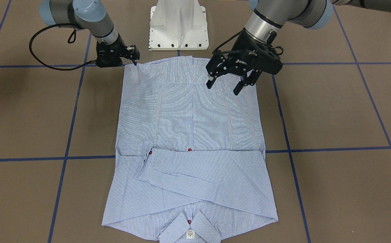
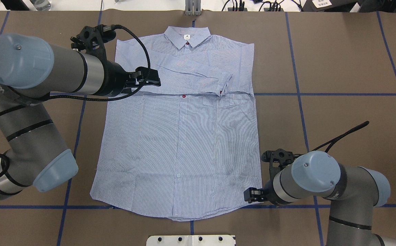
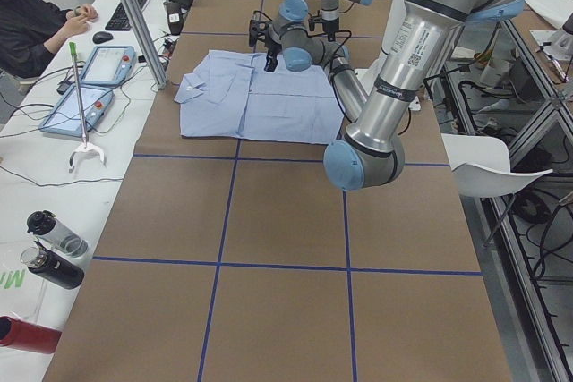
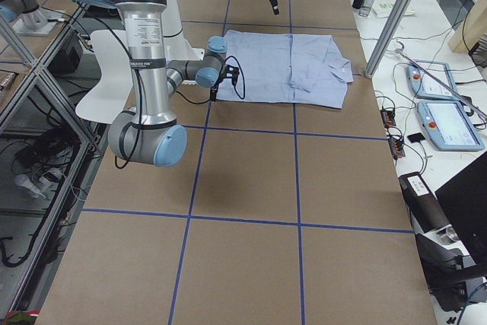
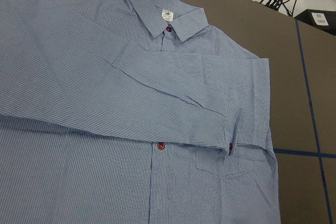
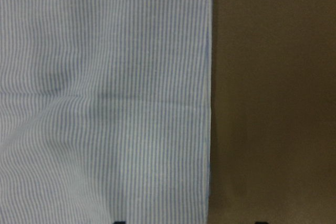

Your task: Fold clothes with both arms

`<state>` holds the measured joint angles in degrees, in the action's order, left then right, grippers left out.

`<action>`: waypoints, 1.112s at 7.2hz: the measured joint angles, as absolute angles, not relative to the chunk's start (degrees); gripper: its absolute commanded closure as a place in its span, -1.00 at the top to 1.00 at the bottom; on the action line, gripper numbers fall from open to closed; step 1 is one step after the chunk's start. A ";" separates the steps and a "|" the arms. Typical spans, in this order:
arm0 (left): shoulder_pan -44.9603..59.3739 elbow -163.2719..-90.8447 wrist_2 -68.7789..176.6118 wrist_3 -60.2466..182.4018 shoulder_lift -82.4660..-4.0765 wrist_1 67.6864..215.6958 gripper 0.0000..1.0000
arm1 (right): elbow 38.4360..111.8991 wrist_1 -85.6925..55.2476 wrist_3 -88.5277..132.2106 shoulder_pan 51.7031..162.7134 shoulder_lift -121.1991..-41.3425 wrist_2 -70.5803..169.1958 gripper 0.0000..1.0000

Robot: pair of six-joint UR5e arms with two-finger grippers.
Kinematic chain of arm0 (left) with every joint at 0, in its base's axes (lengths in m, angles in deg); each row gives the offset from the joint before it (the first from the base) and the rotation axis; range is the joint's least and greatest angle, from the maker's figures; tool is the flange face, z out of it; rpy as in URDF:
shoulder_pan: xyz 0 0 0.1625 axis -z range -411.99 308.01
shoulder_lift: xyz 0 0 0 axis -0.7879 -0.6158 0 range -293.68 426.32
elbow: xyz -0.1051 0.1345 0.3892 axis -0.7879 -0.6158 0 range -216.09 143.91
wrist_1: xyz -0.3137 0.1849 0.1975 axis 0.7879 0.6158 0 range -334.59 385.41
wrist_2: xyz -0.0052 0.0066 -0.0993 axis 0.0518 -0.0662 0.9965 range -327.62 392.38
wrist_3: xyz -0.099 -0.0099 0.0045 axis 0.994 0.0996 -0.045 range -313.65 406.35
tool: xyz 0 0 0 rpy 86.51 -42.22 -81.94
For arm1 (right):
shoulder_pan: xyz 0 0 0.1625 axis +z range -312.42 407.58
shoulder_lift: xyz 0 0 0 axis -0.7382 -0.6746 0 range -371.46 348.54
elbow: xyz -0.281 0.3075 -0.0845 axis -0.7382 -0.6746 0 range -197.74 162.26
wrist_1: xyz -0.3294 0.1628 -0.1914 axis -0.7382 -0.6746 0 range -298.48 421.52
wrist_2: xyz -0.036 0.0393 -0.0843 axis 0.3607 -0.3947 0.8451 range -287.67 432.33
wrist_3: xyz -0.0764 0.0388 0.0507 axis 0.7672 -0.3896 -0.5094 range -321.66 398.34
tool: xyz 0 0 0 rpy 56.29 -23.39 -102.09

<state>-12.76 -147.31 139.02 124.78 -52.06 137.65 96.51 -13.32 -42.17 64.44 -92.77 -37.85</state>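
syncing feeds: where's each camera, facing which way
front-facing: across the table, facing the robot; left arm, right arm, shirt
overhead: behind robot, looking down; both arms
exterior left: table's left end; left arm nearest
exterior right: right end; right arm nearest
left wrist: above the shirt, facing the collar; no robot
right wrist: over shirt's edge; no arm
all share the shirt
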 measured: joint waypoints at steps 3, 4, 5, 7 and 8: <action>-12.99 -147.08 139.08 124.75 -51.89 137.69 0.97 | 96.14 -13.23 -42.16 63.67 -92.65 -38.02 0.61; -12.98 -147.04 139.08 124.75 -51.84 137.71 0.97 | 95.68 -13.27 -42.17 63.41 -92.22 -38.05 0.61; -12.97 -147.02 139.10 124.74 -51.79 137.73 0.97 | 95.17 -13.49 -42.17 63.20 -91.48 -38.06 0.53; -12.97 -147.06 139.16 124.75 -51.73 137.74 0.96 | 94.54 -13.68 -42.16 63.01 -90.83 -38.06 0.50; -12.97 -147.06 139.17 124.74 -51.73 137.72 0.96 | 94.48 -13.68 -42.17 63.04 -90.80 -38.15 0.50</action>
